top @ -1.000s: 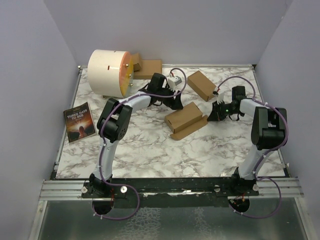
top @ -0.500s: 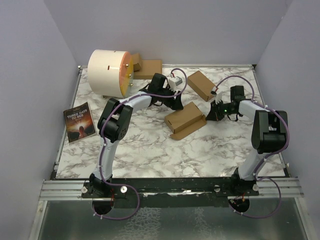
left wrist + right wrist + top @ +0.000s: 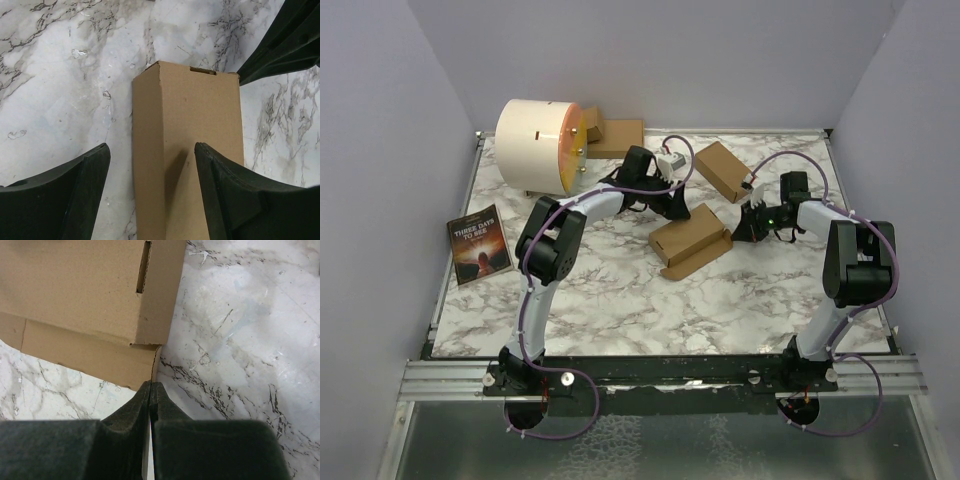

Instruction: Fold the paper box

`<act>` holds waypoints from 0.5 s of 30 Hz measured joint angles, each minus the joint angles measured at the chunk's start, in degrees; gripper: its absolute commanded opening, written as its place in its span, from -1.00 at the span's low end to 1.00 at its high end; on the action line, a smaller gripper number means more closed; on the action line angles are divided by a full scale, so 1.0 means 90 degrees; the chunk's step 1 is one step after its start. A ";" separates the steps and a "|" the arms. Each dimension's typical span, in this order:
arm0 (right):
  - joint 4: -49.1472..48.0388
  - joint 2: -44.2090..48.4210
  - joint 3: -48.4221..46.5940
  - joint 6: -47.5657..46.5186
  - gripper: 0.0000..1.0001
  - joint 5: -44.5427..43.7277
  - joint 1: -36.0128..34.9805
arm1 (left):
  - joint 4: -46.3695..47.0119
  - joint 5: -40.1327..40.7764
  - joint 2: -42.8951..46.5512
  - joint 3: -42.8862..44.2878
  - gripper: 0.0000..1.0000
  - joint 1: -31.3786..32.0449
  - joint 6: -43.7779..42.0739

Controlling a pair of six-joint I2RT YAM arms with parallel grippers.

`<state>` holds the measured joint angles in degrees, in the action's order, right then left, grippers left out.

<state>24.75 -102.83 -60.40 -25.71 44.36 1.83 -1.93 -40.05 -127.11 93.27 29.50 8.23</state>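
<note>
box: paper box [image 3: 690, 232] lies mid-table [image 3: 620, 300] between the two arms, already formed into an oblong carton.
flap: one long flap [image 3: 85, 357] lies flat on the marble along the carton's near side, not yet folded up.
slot: a narrow slot [image 3: 143, 260] shows in the end face nearest the right arm.
left gripper: left gripper [image 3: 150, 150] is over the carton's far end with its jaws wide. One finger is outside the left wall and the other over the top face. Cannot tell whether it touches.
right gripper: right gripper [image 3: 151, 386] has its jaws pressed together and holds the thin card edge at the flap's end. The tips sit low at the flap's free corner.
step: closing the last side, by the look of it, with the right gripper pinching the loose flap's end and the left set to brace.
next move: probably keep the pinch on the flap corner and lever it up against the wall while the left jaws clamp the carton so it does not slide. Thin card may buckle, so go gently.
</note>
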 measured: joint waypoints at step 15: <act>-0.0066 0.0153 0.0119 -0.0080 -0.97 -0.0046 -0.0282 | -0.0372 -0.0002 -0.0168 0.0192 0.26 0.0087 -0.0056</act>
<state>24.16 -101.45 -59.33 -26.44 43.94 -0.71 -5.28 -40.07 -128.62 95.00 30.28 7.73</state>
